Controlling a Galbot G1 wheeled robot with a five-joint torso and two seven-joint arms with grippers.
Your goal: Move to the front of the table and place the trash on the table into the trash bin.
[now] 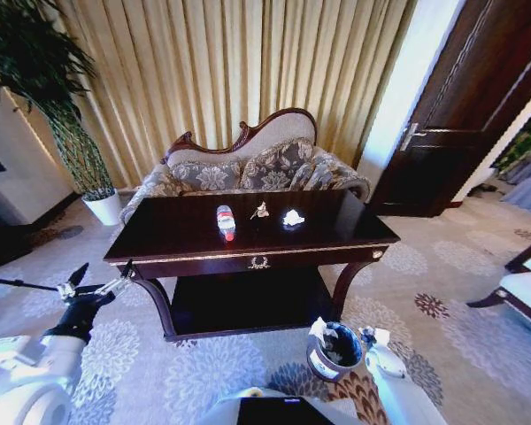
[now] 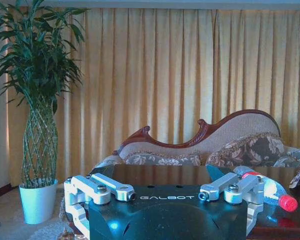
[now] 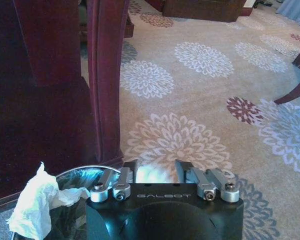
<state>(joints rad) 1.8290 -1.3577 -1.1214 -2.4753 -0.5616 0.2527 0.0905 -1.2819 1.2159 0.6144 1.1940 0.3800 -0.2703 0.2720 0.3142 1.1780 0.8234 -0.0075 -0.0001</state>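
The robot stands in front of the dark worktop. Its left claw is held out well above the worktop's height, by its left front corner, and its fingers are spread apart with nothing between them. In the left wrist view the left claw points over the worktop toward the sofa. The bottle lies on the worktop ahead of this claw and off to its right, not close yet. Past the bottle sit a small crumpled wrapper and a white paper wad, even farther from the claw. The right claw is low by the bin, just beside its rim, with the worktop leg in front of it. Its fingers are apart too and hold nothing. A white paper wad hangs on the bin's rim right next to this claw. That wad could fall to the carpet if the right claw bumps it or the bin. The bin is light-looking and could tip if the arm pushes it. The bottle is round and lies on its side, so a poke from the left claw could make it roll away. The left claw is also near the worktop's edge and could knock it when reaching in.
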